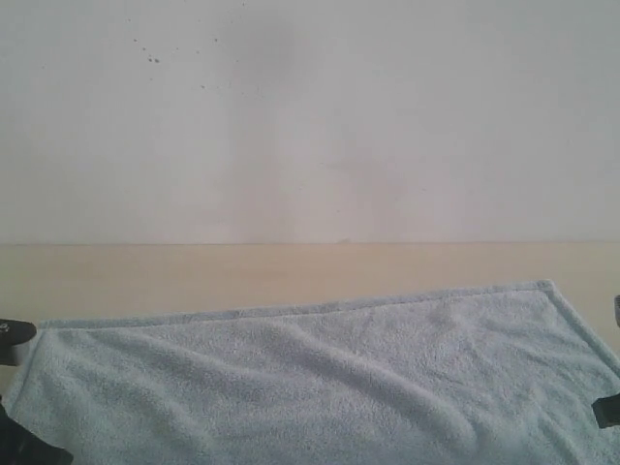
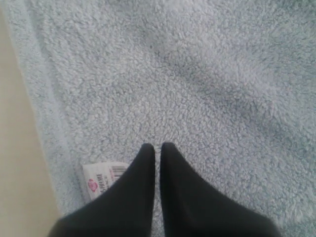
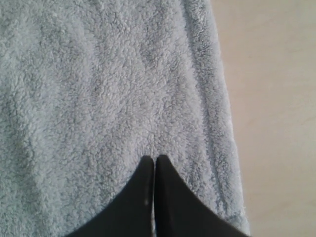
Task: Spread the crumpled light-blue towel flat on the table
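Bare table point(image 1: 291, 276) runs wide open beyond the towel point(image 1: 320, 378). Only the wall point(image 1: 310, 116) closes off the far edge.

The towel point(image 1: 320, 378) runs off the exterior frame's bottom edge. The left gripper point(image 2: 158, 147) hides part of the label point(image 2: 101, 180), whose print is too blurred to read.

The black tool point(image 3: 154, 158), tips pressed together, sits over a pale light-blue fluffy terry towel point(image 3: 98, 98). The flat hemmed border point(image 3: 217, 123) runs just beside the tool, with smooth beige counter point(image 3: 276, 123) beyond.
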